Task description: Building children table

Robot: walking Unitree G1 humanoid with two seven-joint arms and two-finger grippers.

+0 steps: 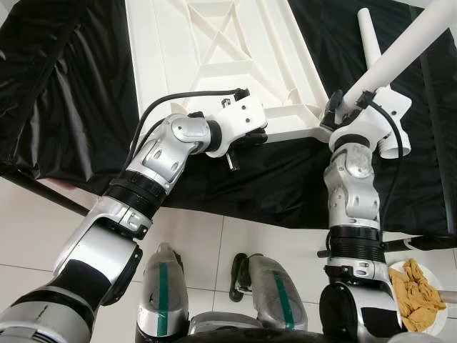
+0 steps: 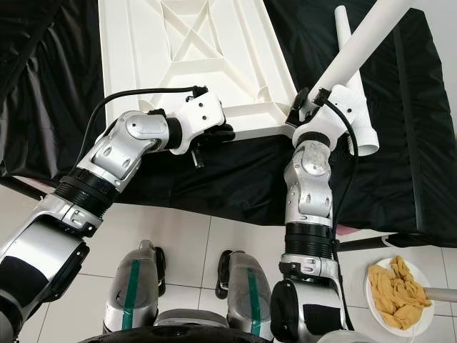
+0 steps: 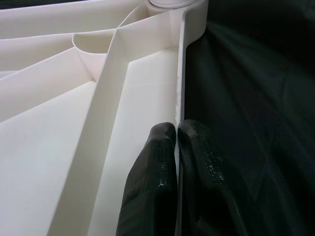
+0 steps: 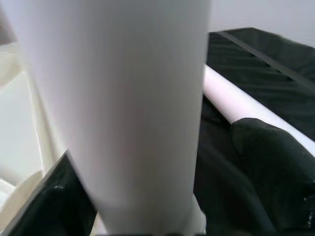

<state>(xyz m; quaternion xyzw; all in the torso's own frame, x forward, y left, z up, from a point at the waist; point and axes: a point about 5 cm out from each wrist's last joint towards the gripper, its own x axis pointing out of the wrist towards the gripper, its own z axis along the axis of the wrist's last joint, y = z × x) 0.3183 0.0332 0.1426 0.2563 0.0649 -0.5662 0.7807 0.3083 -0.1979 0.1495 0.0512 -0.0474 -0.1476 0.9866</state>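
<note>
Even, bright daylight fills both head views, and the white tabletop (image 1: 214, 57) is close to washed out, its ribs showing only as faint grey shading. The black cloth (image 1: 64, 93) carries soft glossy highlights along its folds. Soft shadows sit under the arms on the tiled floor (image 1: 207, 236). The head views are sharp, with lines bowing slightly toward the corners. In the right wrist view the white tube (image 4: 123, 108) is very near and blurred.
</note>
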